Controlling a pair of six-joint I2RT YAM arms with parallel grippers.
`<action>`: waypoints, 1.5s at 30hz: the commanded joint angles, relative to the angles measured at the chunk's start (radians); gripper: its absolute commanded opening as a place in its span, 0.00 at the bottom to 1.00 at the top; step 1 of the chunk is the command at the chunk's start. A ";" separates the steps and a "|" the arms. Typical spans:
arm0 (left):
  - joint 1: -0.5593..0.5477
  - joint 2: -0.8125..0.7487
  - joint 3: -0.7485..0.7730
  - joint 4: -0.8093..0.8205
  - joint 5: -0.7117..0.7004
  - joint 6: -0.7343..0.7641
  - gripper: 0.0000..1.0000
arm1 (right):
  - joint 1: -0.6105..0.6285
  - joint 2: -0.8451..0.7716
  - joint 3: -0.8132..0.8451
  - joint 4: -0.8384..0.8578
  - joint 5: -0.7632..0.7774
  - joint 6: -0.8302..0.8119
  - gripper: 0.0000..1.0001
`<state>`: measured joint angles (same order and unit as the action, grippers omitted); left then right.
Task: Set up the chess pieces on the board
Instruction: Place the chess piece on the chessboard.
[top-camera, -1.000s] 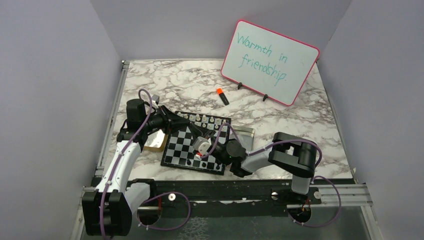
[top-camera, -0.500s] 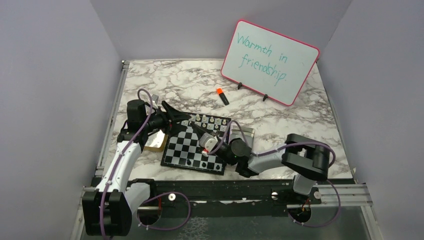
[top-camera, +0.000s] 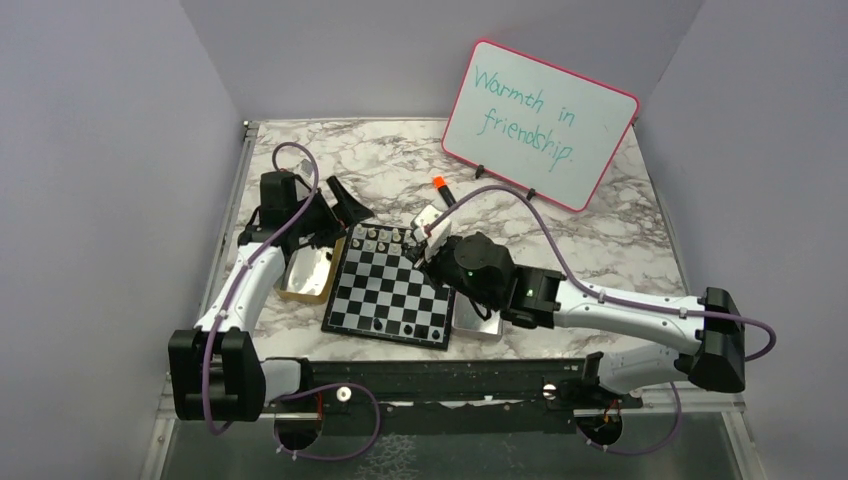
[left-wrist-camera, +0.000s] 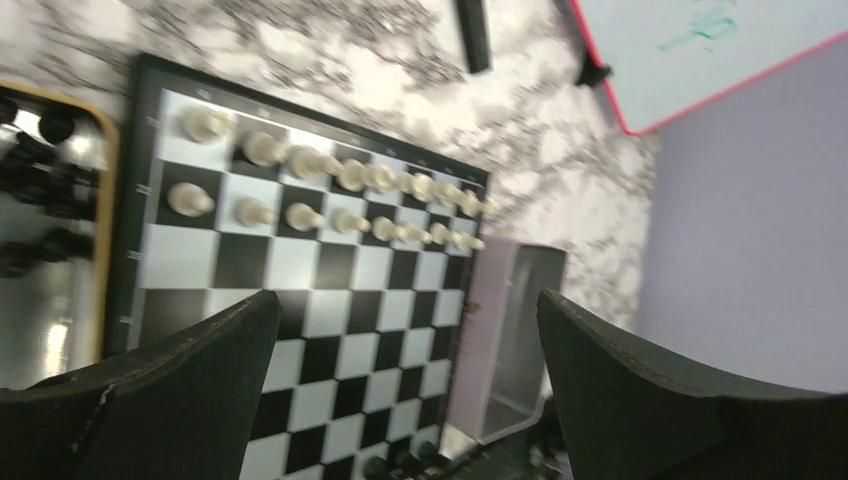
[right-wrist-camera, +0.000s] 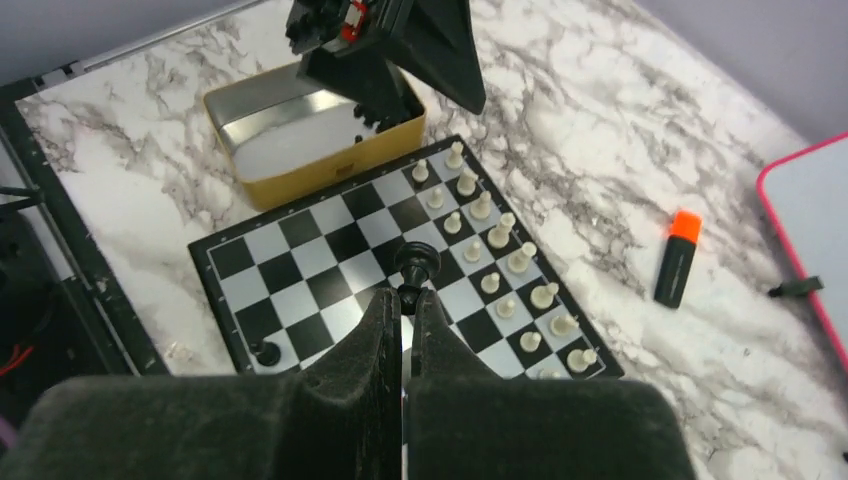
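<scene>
The board (top-camera: 385, 290) lies in the middle of the table, with pale chess pieces (top-camera: 395, 238) filling its two far rows. A few black chess pieces (top-camera: 378, 323) stand on its near row. My right gripper (right-wrist-camera: 404, 295) hangs above the board, shut on a black piece (right-wrist-camera: 415, 265) that sticks out past the fingertips. More black pieces (left-wrist-camera: 40, 180) lie in the gold tray (left-wrist-camera: 100, 200). My left gripper (left-wrist-camera: 410, 305) is open and holds nothing. It hovers over the far end of the gold tray (top-camera: 310, 275), by the board's far left corner.
A silver metal tray (top-camera: 478, 325) sits against the board's right side. An orange-capped marker (top-camera: 440, 187) lies beyond the board. A pink-rimmed whiteboard (top-camera: 540, 120) stands at the back right. Grey walls close in the table.
My left gripper has opened wide and drawn back from the board's far left. My right arm has moved a little sideways and up over the board, shut on the black piece.
</scene>
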<state>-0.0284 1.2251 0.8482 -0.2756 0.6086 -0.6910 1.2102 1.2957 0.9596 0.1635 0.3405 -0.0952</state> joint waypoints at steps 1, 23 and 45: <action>-0.004 0.016 0.050 -0.065 -0.297 0.223 0.99 | -0.011 0.022 0.160 -0.573 -0.027 0.221 0.01; -0.002 -0.170 -0.058 -0.065 -0.854 0.327 0.99 | -0.199 0.449 0.557 -1.178 -0.505 0.251 0.03; -0.002 -0.185 -0.054 -0.100 -0.974 0.304 0.99 | -0.210 0.686 0.640 -1.259 -0.558 0.204 0.08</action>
<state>-0.0284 1.0637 0.7788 -0.3691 -0.3286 -0.3809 1.0058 1.9617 1.5692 -1.0573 -0.1898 0.1280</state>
